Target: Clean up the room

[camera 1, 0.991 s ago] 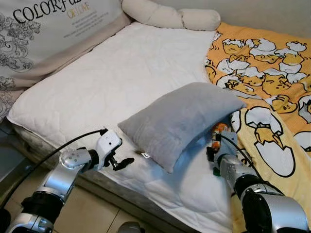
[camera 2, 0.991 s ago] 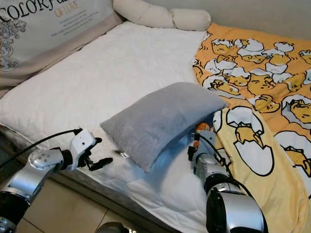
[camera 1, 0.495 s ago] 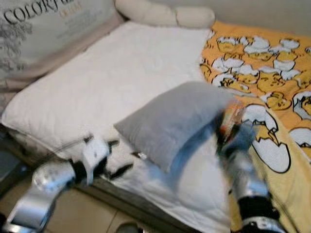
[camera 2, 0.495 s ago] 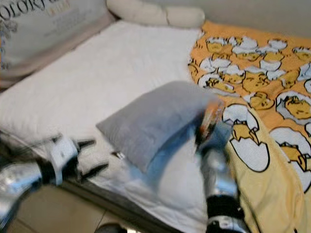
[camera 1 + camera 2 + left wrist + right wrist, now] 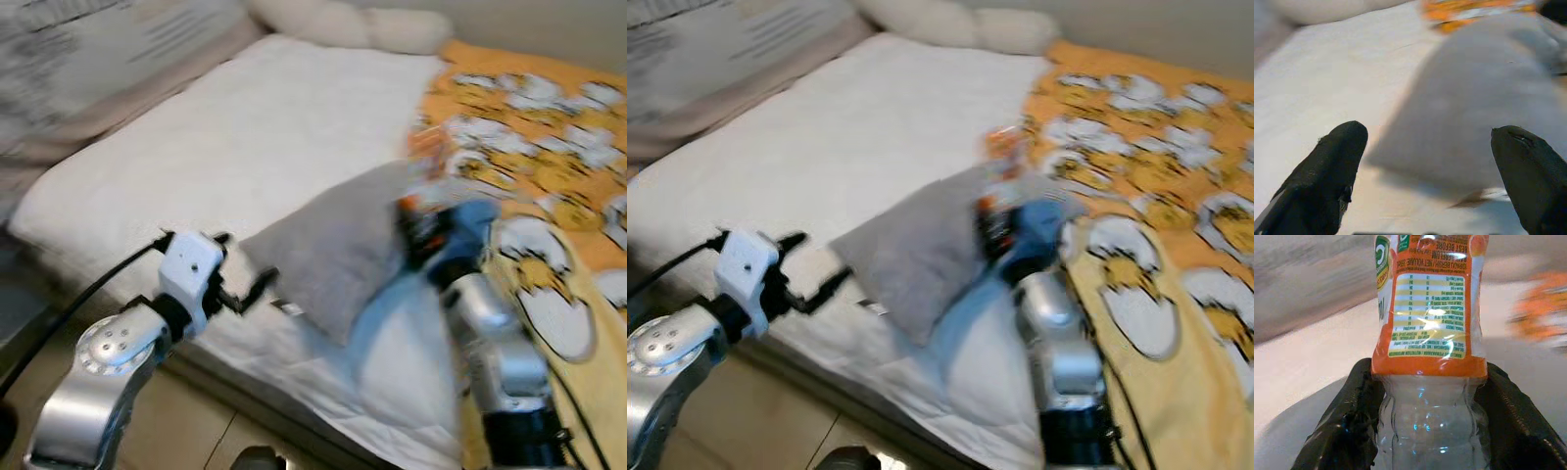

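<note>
Head views, right gripper (image 5: 1004,211): closed on a clear plastic bottle (image 5: 1002,166) with an orange label, held up over the grey pillow (image 5: 338,250) near the mattress's (image 5: 245,137) front edge; the picture is blurred.
Head views, left gripper (image 5: 245,289): fingers parted and empty, just off the pillow's front corner, above the bed's front edge.
Left wrist view: the two black fingers (image 5: 1327,181) stand wide apart, with the grey pillow between and beyond them.
Right wrist view: both fingers (image 5: 1344,431) press the upside-down bottle's clear upper part, just below the label.
Doing it well: judging by the grip near the cap end of a thin-walled bottle, keep it steady and carry it smoothly, well clear of the pillow and the orange duck blanket (image 5: 549,147).
</note>
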Available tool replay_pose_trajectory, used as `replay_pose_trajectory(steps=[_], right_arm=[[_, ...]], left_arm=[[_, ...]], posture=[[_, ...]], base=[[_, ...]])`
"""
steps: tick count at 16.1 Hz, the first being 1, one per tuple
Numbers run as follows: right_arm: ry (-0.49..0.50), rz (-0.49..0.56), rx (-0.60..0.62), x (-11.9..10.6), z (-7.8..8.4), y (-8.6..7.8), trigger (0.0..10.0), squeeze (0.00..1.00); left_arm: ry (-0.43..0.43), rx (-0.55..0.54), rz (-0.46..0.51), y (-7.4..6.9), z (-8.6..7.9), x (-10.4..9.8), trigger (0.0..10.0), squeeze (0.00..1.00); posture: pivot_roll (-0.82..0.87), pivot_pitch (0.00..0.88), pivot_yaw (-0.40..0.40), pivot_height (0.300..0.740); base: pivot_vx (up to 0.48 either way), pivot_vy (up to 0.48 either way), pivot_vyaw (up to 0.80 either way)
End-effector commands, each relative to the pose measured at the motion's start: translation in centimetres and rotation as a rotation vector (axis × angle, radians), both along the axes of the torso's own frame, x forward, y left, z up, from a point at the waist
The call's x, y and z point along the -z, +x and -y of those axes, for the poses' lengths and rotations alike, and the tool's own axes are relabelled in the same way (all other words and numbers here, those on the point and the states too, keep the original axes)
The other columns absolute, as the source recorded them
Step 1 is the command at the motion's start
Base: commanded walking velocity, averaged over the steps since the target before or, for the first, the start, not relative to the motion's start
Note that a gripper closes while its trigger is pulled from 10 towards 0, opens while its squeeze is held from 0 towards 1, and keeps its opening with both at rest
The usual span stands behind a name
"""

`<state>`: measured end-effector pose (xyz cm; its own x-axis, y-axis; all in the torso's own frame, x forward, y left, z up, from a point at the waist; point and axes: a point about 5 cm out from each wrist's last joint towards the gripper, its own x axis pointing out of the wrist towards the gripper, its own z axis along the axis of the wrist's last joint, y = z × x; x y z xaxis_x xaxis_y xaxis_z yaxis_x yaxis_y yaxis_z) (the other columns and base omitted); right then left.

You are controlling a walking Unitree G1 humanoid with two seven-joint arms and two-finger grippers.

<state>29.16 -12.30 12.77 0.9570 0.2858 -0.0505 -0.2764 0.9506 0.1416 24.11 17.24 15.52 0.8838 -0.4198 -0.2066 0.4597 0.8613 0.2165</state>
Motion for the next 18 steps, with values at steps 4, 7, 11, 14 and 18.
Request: replay_pose_trajectory(steps=[4,7,11,14,18], right_arm=[[0.003,-0.064,-0.026,0.6,-0.5,-0.9,10.0,0.00],[-0.010,-0.111,0.028,1.6,0.6,-1.2,10.0,0.00],[-0.009,-0.136,0.051,1.9,0.9,-1.5,10.0,0.00],[-0.027,-0.197,0.079,3.0,1.4,-1.5,10.0,0.00],[-0.068,-0.225,0.041,3.6,1.0,-1.0,10.0,0.00]], left_arm=[[-0.128,-0.336,0.078,1.6,-2.8,-1.6,10.0,0.00],[-0.062,-0.332,0.026,1.4,-2.3,-0.2,10.0,0.00],[-0.023,-0.286,-0.044,1.5,-1.3,1.1,10.0,0.00],[0.012,-0.398,0.002,2.2,-1.6,1.8,10.0,0.00],[0.043,-0.394,-0.014,1.7,-1.4,3.2,10.0,0.00]], posture=[[0.21,0.000,0.020,0.740],[0.20,0.000,0.029,0.740],[0.18,0.000,0.050,0.740],[0.18,0.000,0.044,0.740],[0.19,0.000,0.029,0.740]], base=[[0.000,0.000,0.80],[0.000,0.000,0.80],[0.000,0.000,0.80],[0.000,0.000,0.80],[0.000,0.000,0.80]])
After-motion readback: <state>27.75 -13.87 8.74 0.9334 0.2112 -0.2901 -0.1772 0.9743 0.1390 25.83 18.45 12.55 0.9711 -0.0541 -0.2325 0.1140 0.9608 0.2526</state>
